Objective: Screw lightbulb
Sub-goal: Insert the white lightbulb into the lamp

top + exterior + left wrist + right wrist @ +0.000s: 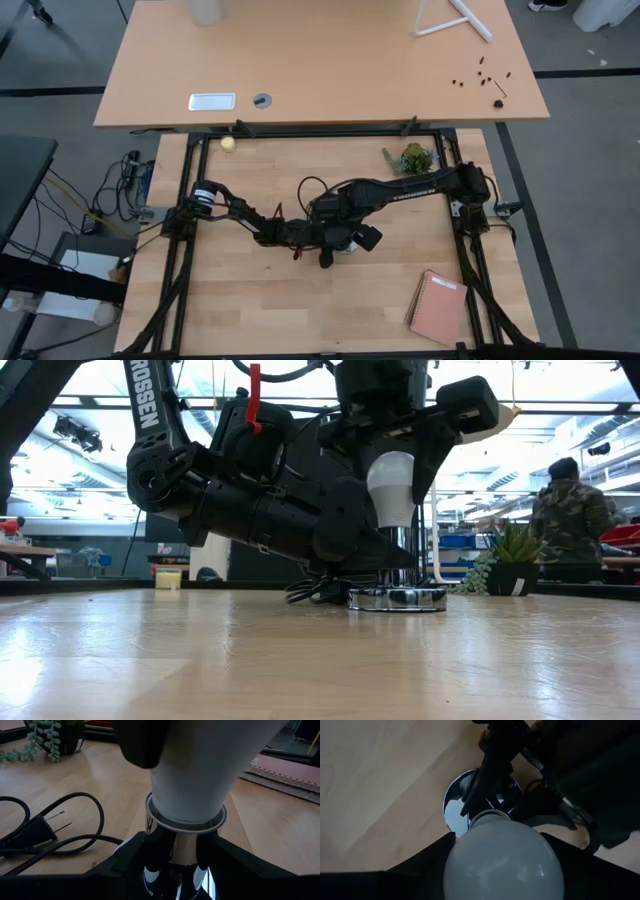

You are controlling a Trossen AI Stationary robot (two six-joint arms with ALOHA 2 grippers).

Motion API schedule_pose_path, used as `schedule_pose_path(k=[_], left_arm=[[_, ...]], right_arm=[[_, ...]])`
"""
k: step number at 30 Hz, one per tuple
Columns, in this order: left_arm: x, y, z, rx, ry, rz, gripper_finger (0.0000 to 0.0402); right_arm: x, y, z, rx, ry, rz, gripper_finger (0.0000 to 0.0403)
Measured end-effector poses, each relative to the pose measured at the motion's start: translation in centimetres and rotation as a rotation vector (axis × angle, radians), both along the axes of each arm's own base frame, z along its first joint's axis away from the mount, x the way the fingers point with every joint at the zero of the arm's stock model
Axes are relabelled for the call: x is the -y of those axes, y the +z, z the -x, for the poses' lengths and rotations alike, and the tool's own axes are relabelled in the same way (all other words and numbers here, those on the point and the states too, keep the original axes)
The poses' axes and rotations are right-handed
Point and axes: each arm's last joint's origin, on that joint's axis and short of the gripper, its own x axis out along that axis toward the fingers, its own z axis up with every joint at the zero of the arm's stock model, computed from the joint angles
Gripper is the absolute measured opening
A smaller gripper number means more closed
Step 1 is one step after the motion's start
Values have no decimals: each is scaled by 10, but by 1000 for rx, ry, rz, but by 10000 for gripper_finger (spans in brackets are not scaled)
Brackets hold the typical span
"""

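Right gripper (392,460): comes down from above over the middle of the table, fingers pressed against both sides of the lightbulb (391,488), pinching its white globe.
Lightbulb: upright, globe up, between the right gripper's fingers; its metal base points down into the neck of the socket (397,598). In the right wrist view the globe (503,861) fills the space between the two dark fingers, with the socket's shiny disc (457,802) directly beyond it.
Left gripper (172,865): low at the table, reaching in from the left side; its fingers close on the socket's shiny neck just under the bulb's white collar (186,790).
Socket: round chrome disc flat on the wood, neck standing upright, near the table's centre and slightly toward the front edge.
Cord: black cable (60,837) loops on the wood beside the socket, ending in a two-prong plug (35,830).
Surface: light wooden work table (250,300) framed by black rails; a second, tan table (320,60) stands behind it.
Other things on the surface: small potted plant (411,158) near the back right; a pink notebook (438,307) at the front right; a small yellowish candle or jar at the back left, well apart from the arms.
Room: open workshop with bright ceiling lights and shelving; a person in a camouflage jacket (567,510) stands far behind the table on the right of the low view.
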Motion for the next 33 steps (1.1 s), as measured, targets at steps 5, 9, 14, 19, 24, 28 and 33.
schedule_pose_path(k=[5, 9, 14, 19, 24, 28, 33], left_arm=[[0, 0, 0, 0, 0, 0, 191], [0, 0, 0, 0, 0, 0, 191], [0, 0, 0, -1, 0, 0, 191], [0, 0, 0, -1, 0, 1, 191], [0, 0, 0, -1, 0, 2, 191], [0, 0, 0, 0, 0, 2, 191], [0, 0, 0, 1, 1, 3, 191]], right_arm=[[0, 0, 0, 4, -133, -17, 270], [0, -1, -1, 6, -288, -37, 283], [0, -2, -4, 27, -531, -74, 282], [1, -2, -5, 28, -813, -99, 282], [3, -3, -5, 26, -1180, -129, 283], [4, -3, -5, 17, -1245, -146, 287], [3, 6, -7, 27, -916, -112, 313]])
